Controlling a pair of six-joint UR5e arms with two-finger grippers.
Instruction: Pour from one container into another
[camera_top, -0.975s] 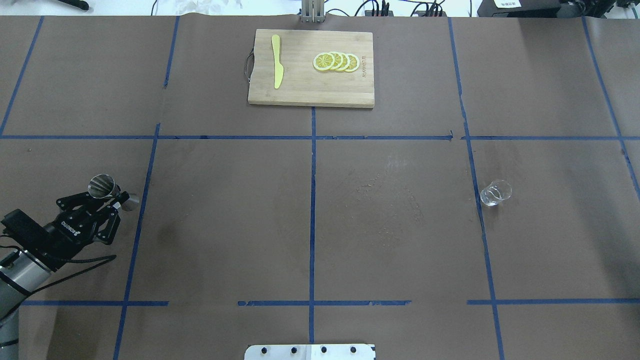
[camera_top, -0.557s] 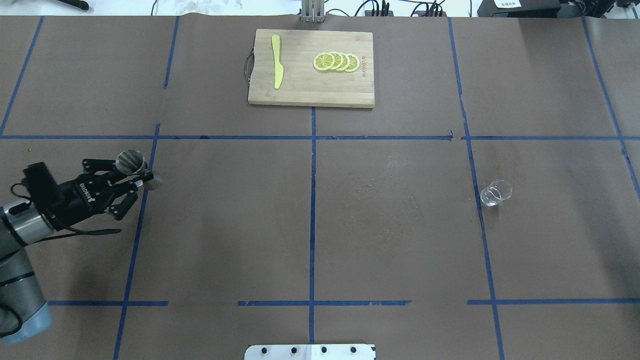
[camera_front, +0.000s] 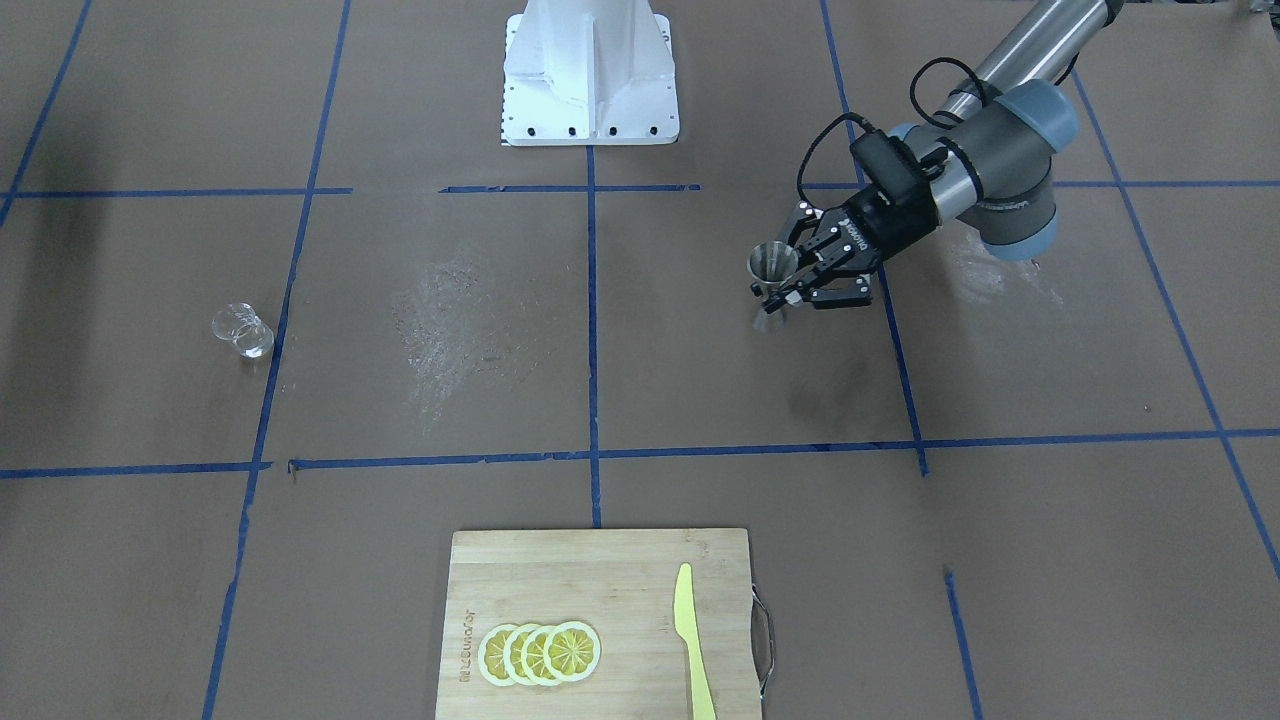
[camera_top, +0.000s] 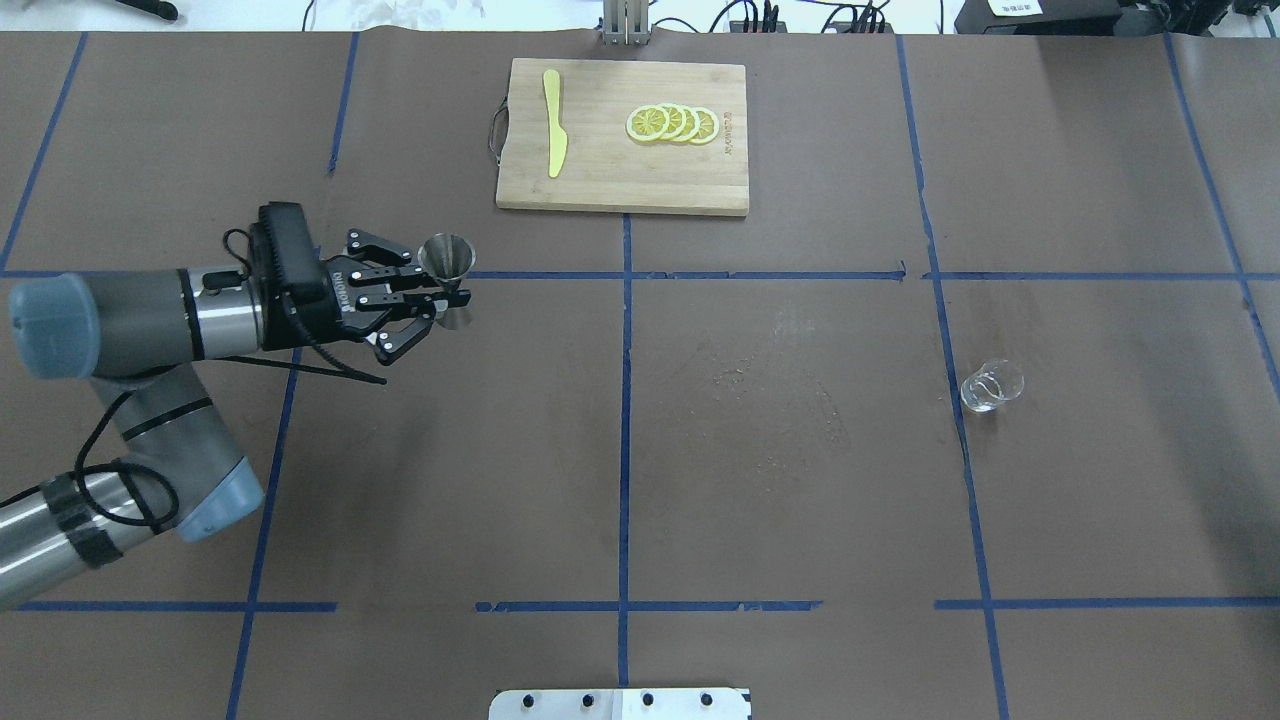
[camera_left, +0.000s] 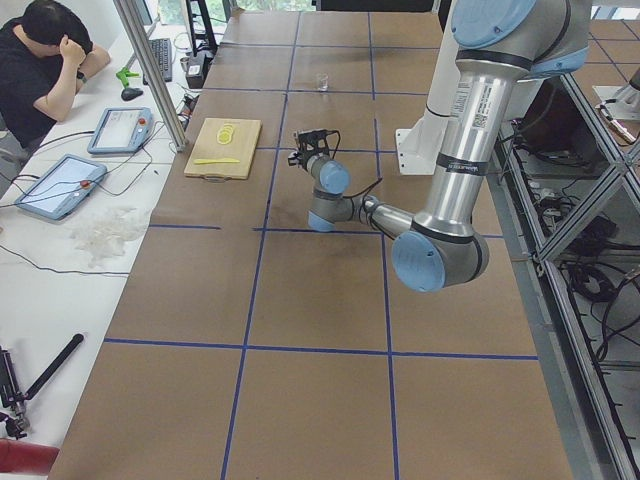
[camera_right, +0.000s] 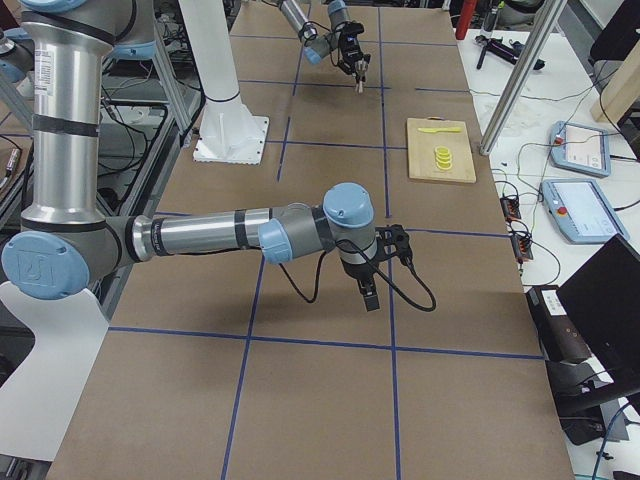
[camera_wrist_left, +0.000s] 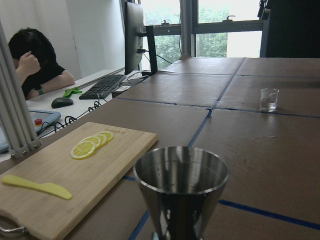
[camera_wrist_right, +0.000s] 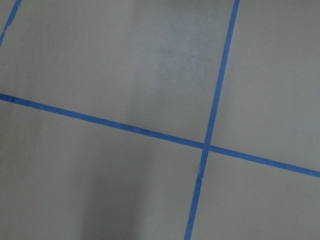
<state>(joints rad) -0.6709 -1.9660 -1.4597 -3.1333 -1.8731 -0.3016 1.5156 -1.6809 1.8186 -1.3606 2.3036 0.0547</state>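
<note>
A steel double-cone jigger (camera_top: 447, 256) hangs upright above the table, and my left gripper (camera_top: 445, 292) is shut on its narrow waist. In the front-facing view the jigger (camera_front: 773, 262) sits at the tip of that gripper (camera_front: 790, 290). Its open cup (camera_wrist_left: 181, 185) fills the bottom of the left wrist view. A small clear glass (camera_top: 991, 386) stands far to the right on the table, also seen as the glass (camera_front: 243, 331) and the distant glass (camera_wrist_left: 269, 98). My right gripper (camera_right: 368, 292) shows only in the exterior right view, and it is open.
A wooden cutting board (camera_top: 600, 180) lies at the far middle, carrying a yellow knife (camera_top: 553, 120) and lemon slices (camera_top: 672, 123). Blue tape lines grid the brown table cover. The robot's white base (camera_front: 590, 70) stands on the near edge.
My left arm has swung from the near left corner forward and to the right, carrying the jigger with it. The glass has not moved.
</note>
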